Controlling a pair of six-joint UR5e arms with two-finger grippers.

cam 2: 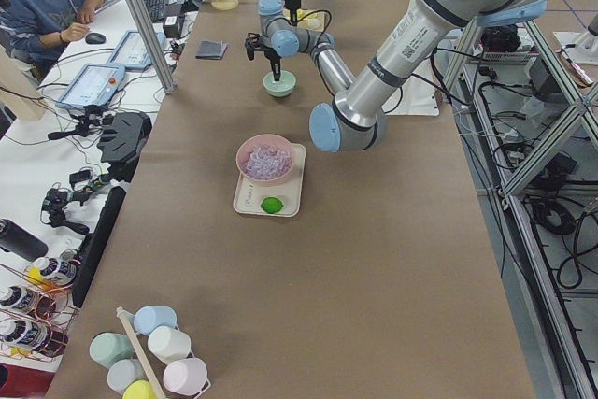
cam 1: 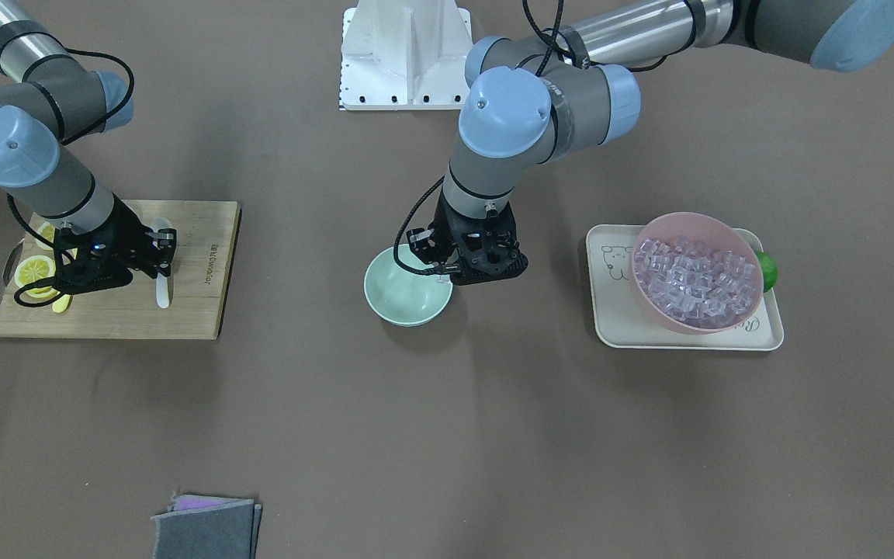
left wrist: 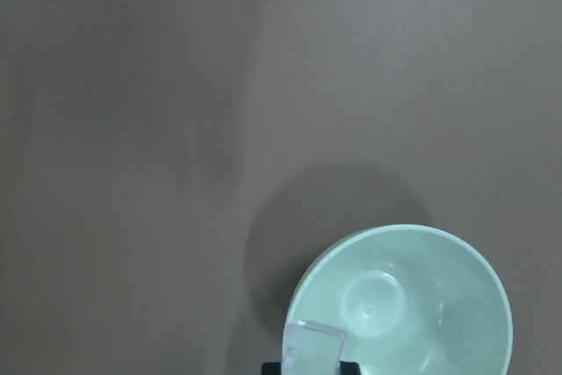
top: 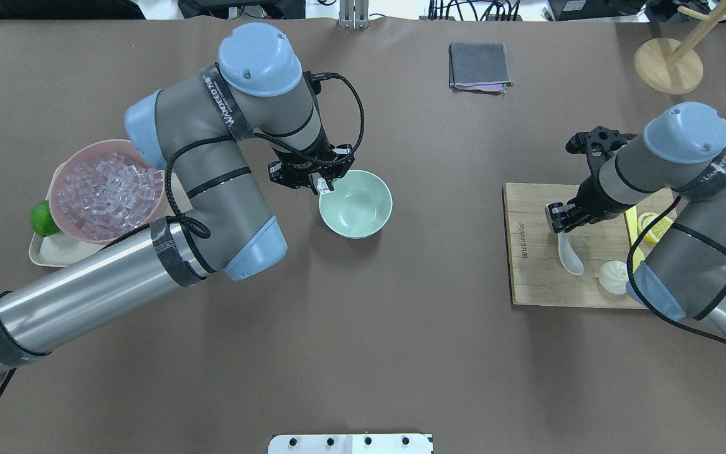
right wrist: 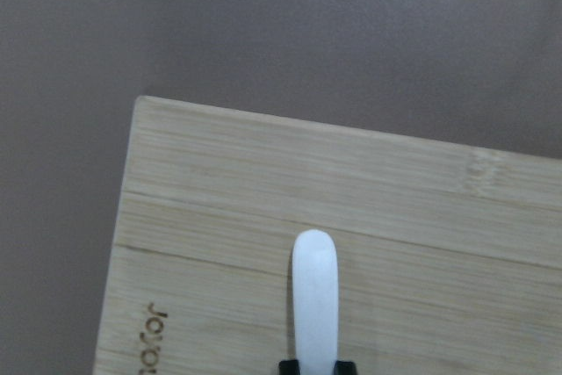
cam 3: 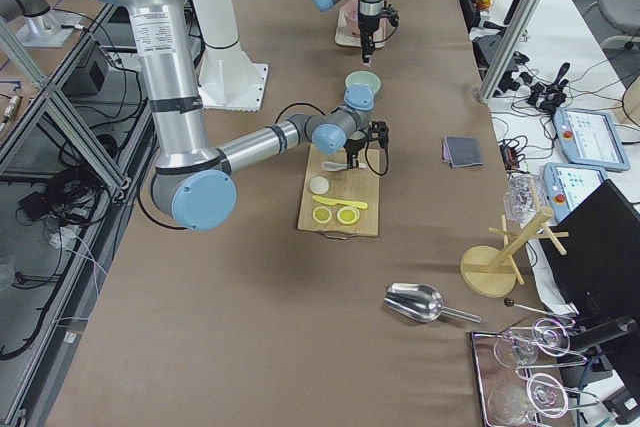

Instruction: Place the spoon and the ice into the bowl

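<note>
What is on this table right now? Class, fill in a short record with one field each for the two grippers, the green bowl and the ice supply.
Left gripper: shut on an ice cube, held over the edge of the mint-green bowl.
Mint-green bowl: upright on the table, nothing lying inside it.
Right gripper: shut on the handle of the white spoon, over the wooden cutting board.
Ice supply: pink bowl full of cubes, on a cream tray with a lime beside the bowl.
</note>
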